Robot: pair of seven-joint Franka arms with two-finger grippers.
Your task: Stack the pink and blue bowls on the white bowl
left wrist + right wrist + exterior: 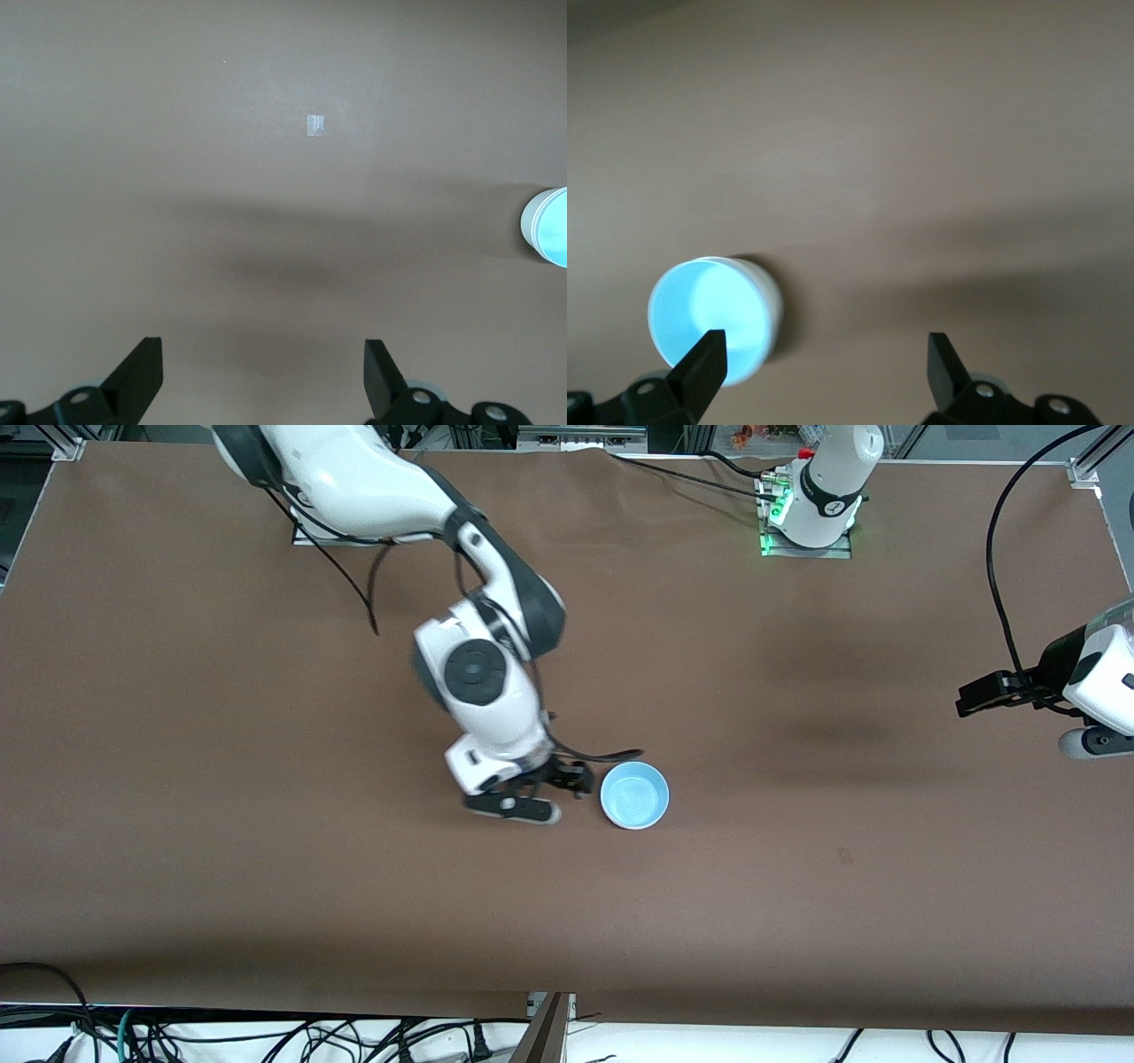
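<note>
The light blue bowl (634, 795) stands upright near the middle of the table. Its outer wall looks white, with thin rim lines in the left wrist view (547, 226), as of bowls nested under it. No separate white bowl or pink bowl shows. My right gripper (542, 793) is open and empty, well above the table just beside the bowl, toward the right arm's end. In the right wrist view one fingertip (702, 361) overlaps the bowl (713, 317); the gripper (824, 363) holds nothing. My left gripper (979, 693) waits open over the left arm's end of the table (261, 372).
The brown table mat (266, 850) spreads bare around the bowl. A small clear tape mark (315, 125) lies on it under the left arm. Cables (354, 1036) run along the front edge below the table.
</note>
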